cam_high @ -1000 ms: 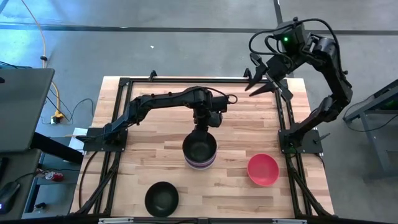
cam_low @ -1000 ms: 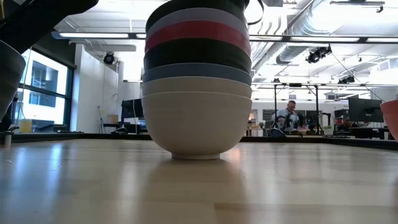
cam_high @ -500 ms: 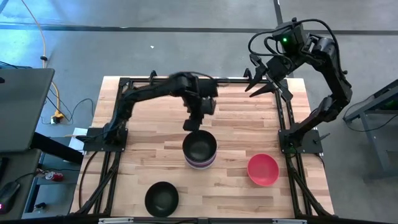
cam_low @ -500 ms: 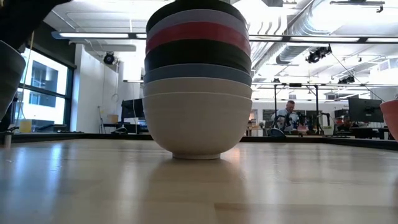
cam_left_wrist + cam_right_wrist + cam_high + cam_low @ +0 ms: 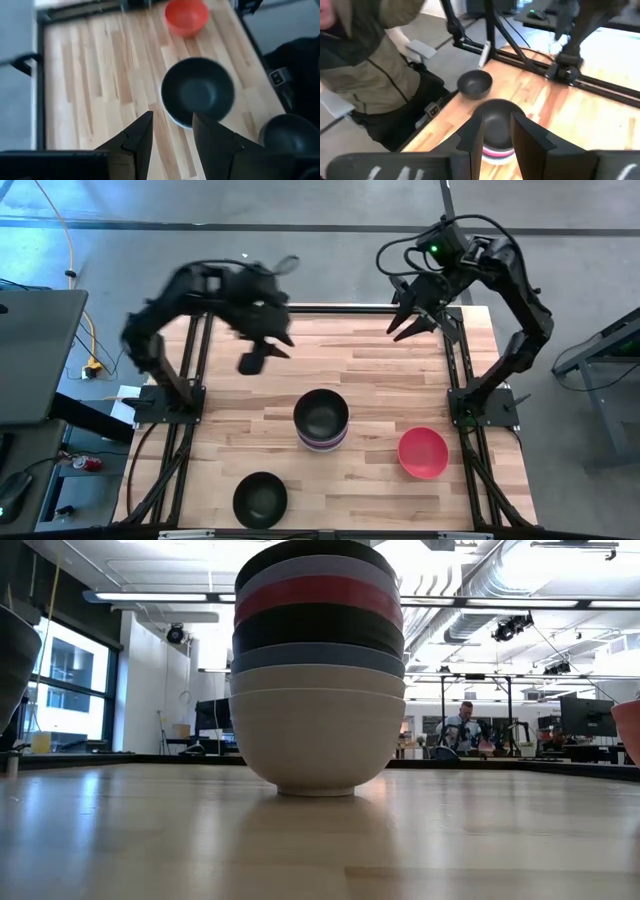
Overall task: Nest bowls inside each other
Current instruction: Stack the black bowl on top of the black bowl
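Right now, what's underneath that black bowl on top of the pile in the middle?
Under the top black bowl the low view shows stacked rims: lavender, red, black, blue, two white bowls. Their insides are covered.

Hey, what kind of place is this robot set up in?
Likely a robotics lab or workshop: exposed ceiling ducts, monitors on far desks, and a wooden table in a black frame on bare concrete.

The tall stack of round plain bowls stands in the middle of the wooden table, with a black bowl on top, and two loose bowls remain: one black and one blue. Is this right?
Not quite. The second loose round plain bowl is red, not blue, as the high view shows. The rest holds: the stack of round plain bowls stands mid-table on the wooden table, black on top, and the loose black bowl remains.
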### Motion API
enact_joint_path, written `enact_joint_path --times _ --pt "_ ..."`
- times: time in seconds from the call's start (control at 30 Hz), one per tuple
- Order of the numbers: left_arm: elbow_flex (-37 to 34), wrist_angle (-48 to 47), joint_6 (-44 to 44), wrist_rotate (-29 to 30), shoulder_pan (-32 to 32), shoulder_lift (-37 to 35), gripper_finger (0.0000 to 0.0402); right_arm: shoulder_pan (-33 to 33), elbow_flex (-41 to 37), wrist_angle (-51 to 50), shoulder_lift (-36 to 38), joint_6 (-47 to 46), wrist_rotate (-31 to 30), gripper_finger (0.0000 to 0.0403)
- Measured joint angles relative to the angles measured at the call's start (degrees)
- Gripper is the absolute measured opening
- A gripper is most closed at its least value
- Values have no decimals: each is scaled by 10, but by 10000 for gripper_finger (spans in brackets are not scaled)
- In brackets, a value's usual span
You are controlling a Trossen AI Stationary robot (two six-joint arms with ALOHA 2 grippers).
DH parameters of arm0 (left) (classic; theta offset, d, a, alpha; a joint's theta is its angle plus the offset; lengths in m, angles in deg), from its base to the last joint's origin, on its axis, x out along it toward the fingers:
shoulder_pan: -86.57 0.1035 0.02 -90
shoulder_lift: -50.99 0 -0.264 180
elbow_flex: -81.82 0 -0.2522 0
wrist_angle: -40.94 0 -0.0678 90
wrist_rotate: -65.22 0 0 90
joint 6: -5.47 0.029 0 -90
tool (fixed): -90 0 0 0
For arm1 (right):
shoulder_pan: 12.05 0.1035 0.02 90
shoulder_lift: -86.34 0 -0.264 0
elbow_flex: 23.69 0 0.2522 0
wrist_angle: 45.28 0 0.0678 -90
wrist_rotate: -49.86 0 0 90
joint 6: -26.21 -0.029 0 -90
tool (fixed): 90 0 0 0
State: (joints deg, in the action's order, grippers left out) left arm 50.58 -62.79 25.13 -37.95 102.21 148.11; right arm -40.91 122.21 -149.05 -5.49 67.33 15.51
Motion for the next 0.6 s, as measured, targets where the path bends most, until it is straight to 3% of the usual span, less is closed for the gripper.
enact_joint_path --times 0.27,0.5,0.6 --pt "0 2 -15 1 -4 -104 129 -5 0 2 3 125 124 90" --pt "-4 2 -39 11 -4 -166 129 -20 0 0 4 145 197 90" --pt "-41 2 -63 22 -4 -189 129 -24 0 0 4 145 228 90"
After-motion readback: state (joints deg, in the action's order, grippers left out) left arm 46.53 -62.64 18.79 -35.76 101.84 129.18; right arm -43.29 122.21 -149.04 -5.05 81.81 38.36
